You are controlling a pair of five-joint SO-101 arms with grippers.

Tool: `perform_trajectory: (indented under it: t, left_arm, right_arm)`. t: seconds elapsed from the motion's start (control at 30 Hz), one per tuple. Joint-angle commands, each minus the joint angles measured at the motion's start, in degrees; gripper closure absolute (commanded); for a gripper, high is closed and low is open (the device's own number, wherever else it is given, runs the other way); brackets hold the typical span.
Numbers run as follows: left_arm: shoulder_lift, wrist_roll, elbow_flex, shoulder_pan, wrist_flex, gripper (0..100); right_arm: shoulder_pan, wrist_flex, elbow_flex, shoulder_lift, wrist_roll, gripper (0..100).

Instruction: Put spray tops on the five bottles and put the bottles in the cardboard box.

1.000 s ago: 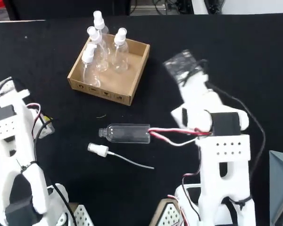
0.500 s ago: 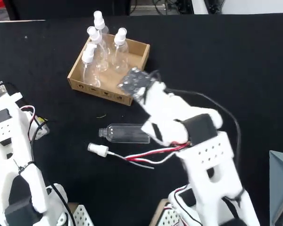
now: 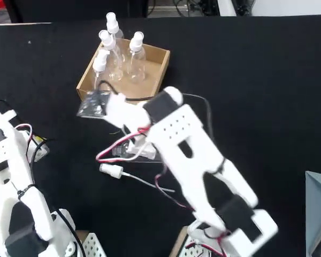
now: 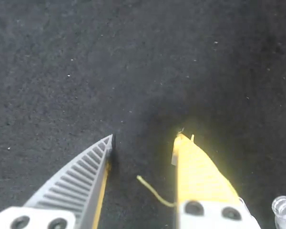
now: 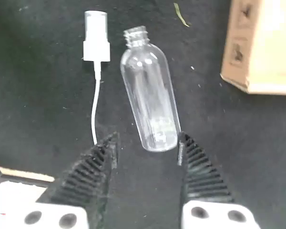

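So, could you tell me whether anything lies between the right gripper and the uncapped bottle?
Nothing visible does: the open right gripper faces the bottle end-on; the spray top lies alongside, apart.

The right arm (image 3: 176, 134) hides most of the lying bottle (image 3: 123, 152); an edge crops the cardboard box (image 5: 257, 47).

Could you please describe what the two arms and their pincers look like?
Both arms are white plastic with black motor blocks. The right arm has a hole-dotted plate and loose red, white and black cables. The left arm carries similar wiring. The left pincer has one grey ribbed finger and one yellow; the right pincer has two black ribbed fingers.
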Motion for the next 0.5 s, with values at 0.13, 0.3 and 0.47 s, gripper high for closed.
perform_trajectory:
  t: [0.13, 0.3, 0.47]
  left_arm:
    - [-2.2, 0.4, -0.4, -0.7, -1.4, 82]
    - [-2.2, 0.4, -0.4, -0.7, -1.4, 82]
    - [-2.2, 0.2, 0.2, -0.7, -1.5, 82]
  right_arm:
    - [-3.3, 2.5, -9.3, 9.0, 6.3, 83.5]
    - [-3.3, 2.5, -12.0, 14.8, 9.1, 83.5]
    - [-3.3, 2.5, -13.7, 20.2, 11.3, 83.5]
